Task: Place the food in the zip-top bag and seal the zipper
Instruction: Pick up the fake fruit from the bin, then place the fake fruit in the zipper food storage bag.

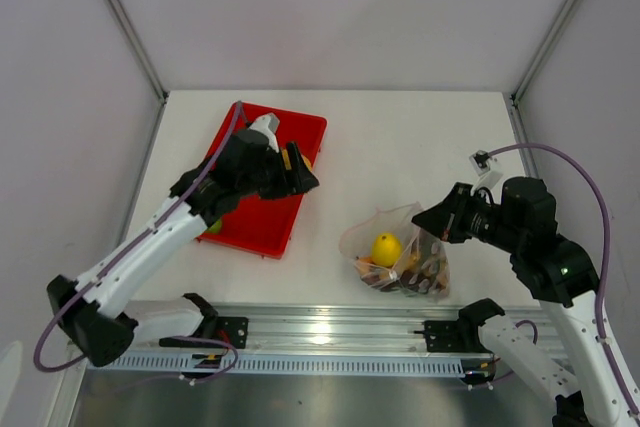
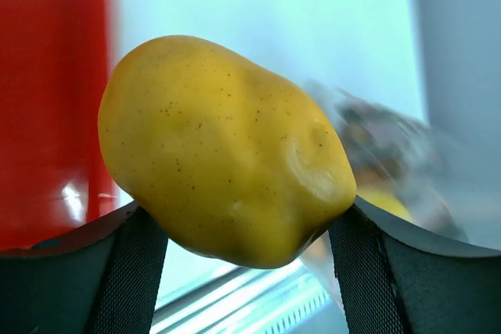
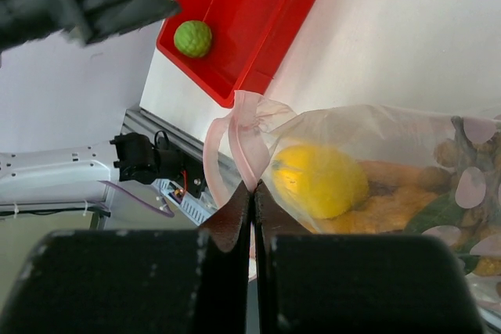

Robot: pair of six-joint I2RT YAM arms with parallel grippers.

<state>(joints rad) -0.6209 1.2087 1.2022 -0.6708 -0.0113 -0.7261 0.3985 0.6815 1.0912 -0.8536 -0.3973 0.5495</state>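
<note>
My left gripper [image 2: 244, 220] is shut on a yellow mango [image 2: 227, 154] and holds it in the air over the right edge of the red tray [image 1: 262, 217]. From above the gripper [image 1: 303, 175] sits at the tray's right side. A green lime [image 3: 192, 38] lies in the tray. The clear zip-top bag [image 1: 395, 247] lies at the front centre with a yellow fruit [image 3: 321, 181], orange bits and brownish pieces inside. My right gripper [image 3: 253, 193] is shut on the bag's pink zipper strip [image 3: 249, 142] and holds the mouth edge up.
The red tray [image 3: 250, 13] lies to the left of the bag. A metal rail [image 1: 330, 332] runs along the table's near edge. Grey walls enclose the white table on three sides.
</note>
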